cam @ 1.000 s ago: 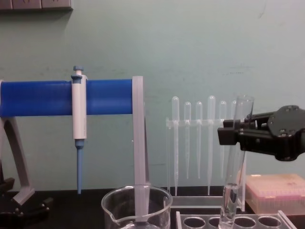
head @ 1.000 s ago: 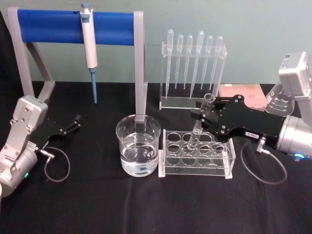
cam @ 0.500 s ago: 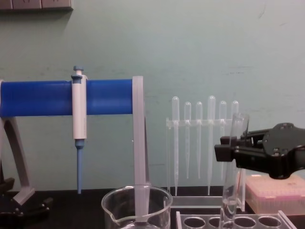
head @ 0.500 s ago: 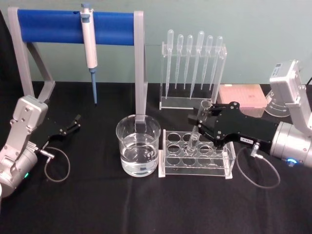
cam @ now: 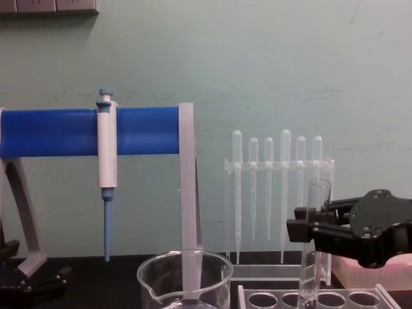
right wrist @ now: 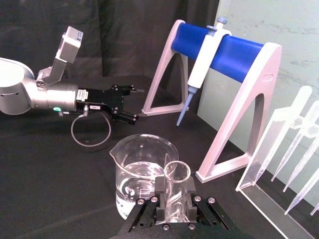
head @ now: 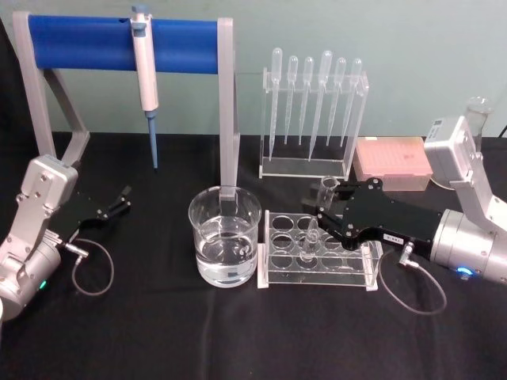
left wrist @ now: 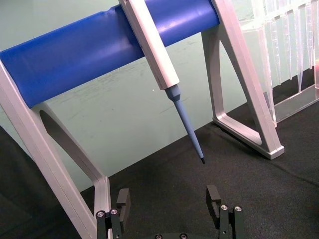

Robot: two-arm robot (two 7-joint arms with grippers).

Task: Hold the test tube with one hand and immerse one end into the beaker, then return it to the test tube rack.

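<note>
Since a second earlier, the right hand (head: 326, 207) had come lower, carrying the tube (head: 317, 218) down with it into the clear rack (head: 318, 279), so that much less of the glass stood above the rack than before. That hand stayed clamped on the tube just under its flared rim, one black finger (right wrist: 160, 191) on either side of the glass, and the tube stood nearly upright, leaning slightly, its lower end in a hole of the rack's middle row. In the chest view the tube's rim (cam: 318, 187) showed just above the hand (cam: 309, 225). A beaker (head: 225, 245) with water in it stood on the black bench (head: 158, 332) just left of the rack, apart from the tube. Behind the rack, a stand of pipettes (head: 313, 103) stood near the wall, and a blue-barred frame (head: 119, 43) held a pipettor (head: 145, 75) hanging tip down. At far left the left hand (head: 123, 199) rested low over the bench with its fingers (left wrist: 123, 201) apart, holding nothing.
</note>
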